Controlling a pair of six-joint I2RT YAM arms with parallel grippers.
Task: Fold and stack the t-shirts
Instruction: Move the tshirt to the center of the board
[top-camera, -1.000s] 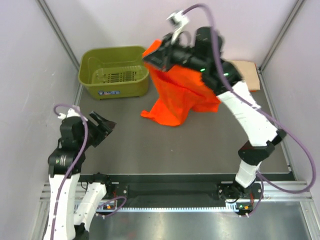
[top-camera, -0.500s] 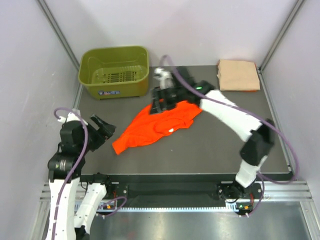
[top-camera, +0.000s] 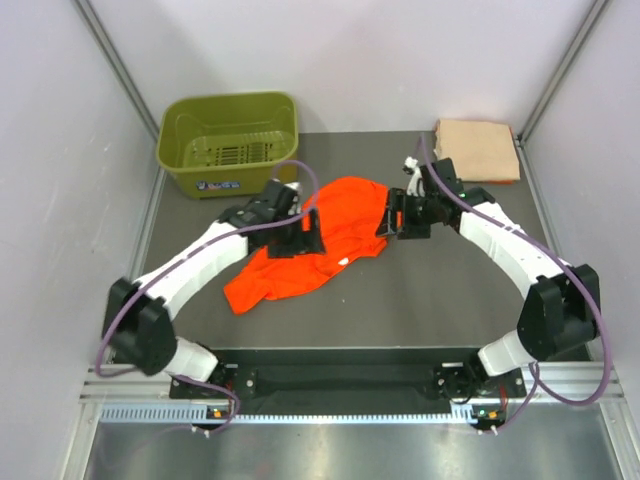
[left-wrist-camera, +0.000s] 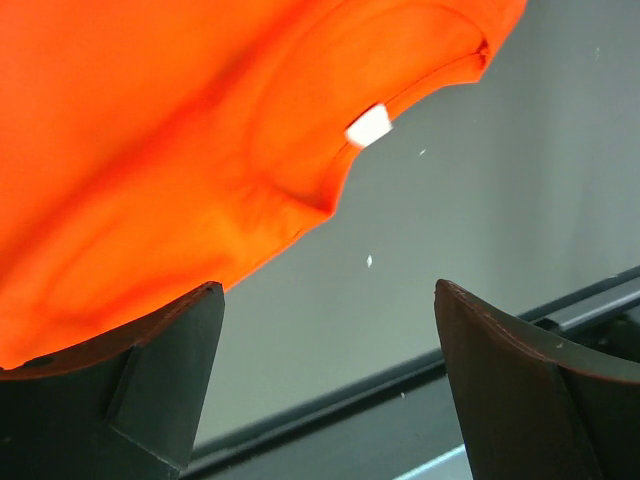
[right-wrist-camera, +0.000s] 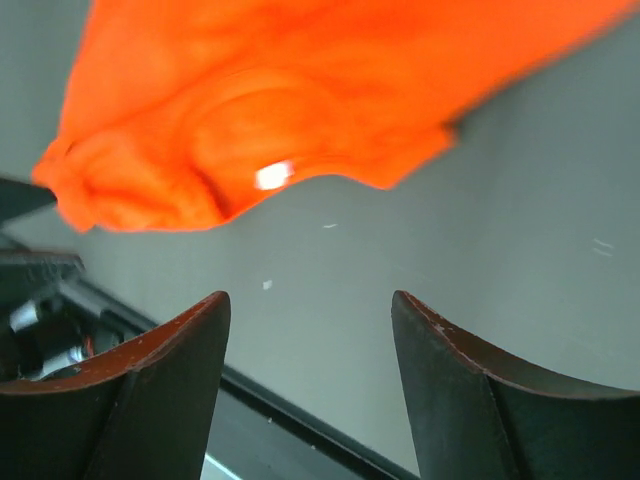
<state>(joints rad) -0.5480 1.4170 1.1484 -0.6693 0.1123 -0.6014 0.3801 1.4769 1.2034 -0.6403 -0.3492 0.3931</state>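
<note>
Left tool (top-camera: 308, 236) gapes wide and empty over the left part of the crumpled bright orange cloth t-shirt (top-camera: 340, 222) on the grey table (top-camera: 430, 290). Right tool (top-camera: 390, 224), also spread and empty, is at its right edge. A folded pale peach-tan t-shirt (top-camera: 478, 150) lies in the far right corner.

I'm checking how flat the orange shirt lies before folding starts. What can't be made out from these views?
- Top view: parts of the orange t-shirt's left and right edges are covered by the left gripper and right gripper.
- Both wrist views: the shirt runs off the top edge, and the right wrist view is blurred.
- Left wrist view: any print on the white tag is too small to read.
</note>
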